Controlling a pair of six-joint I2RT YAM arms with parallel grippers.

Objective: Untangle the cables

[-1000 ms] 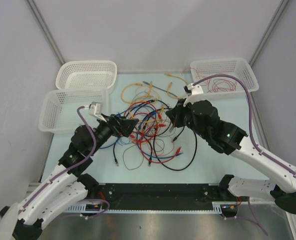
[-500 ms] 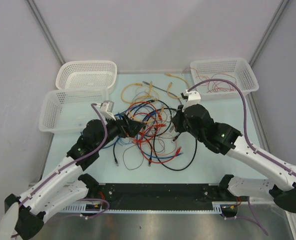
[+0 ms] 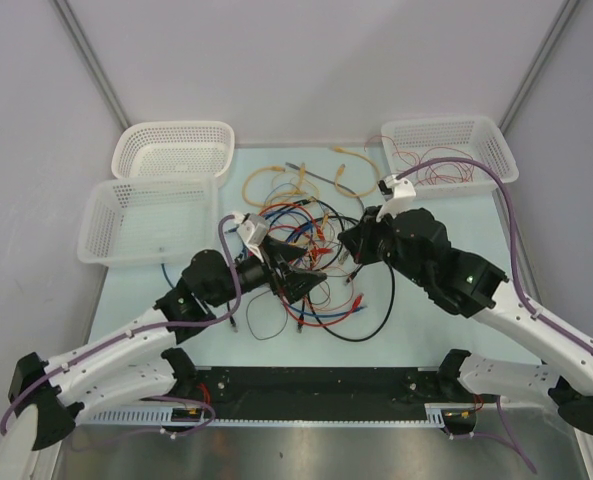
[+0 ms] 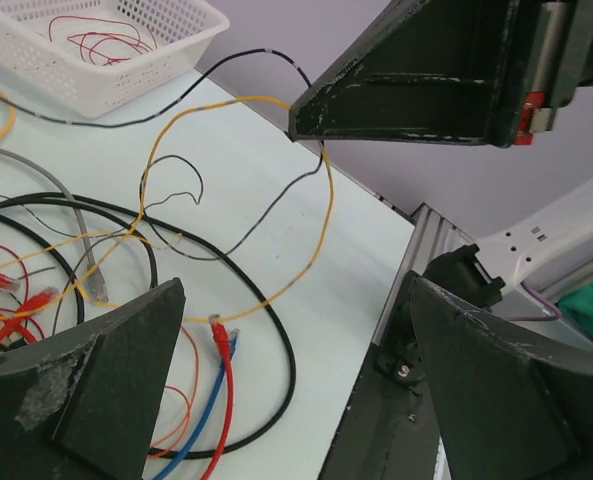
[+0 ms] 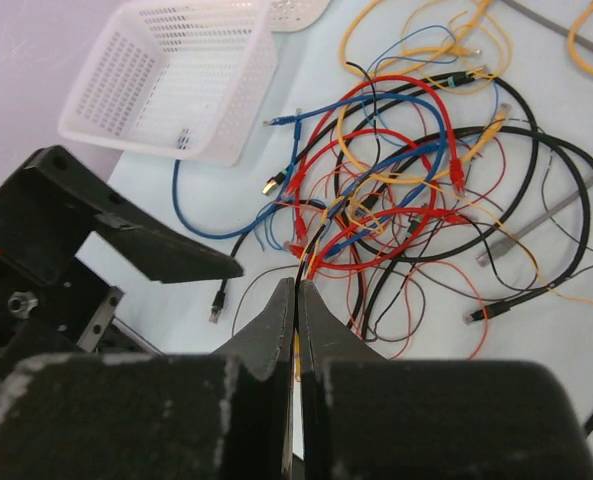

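Sprawling over the middle of the desk [image 3: 426, 300], the cables [image 3: 301, 245] form a loose knot of red, blue, black and orange-yellow strands. A few orange ones lie nearer the far edge. The right gripper [image 5: 297, 287] is pinched tight on a thin yellow cable [image 4: 326, 215], lifted at the tangle's right side. The left gripper [image 4: 296, 285] gapes wide above the tangle's near side, with strands below and between its fingers, none grasped. The left arm stretches low from the near-left corner, pointing right. The right arm bends in from the near-right corner, its wrist angled left and down.
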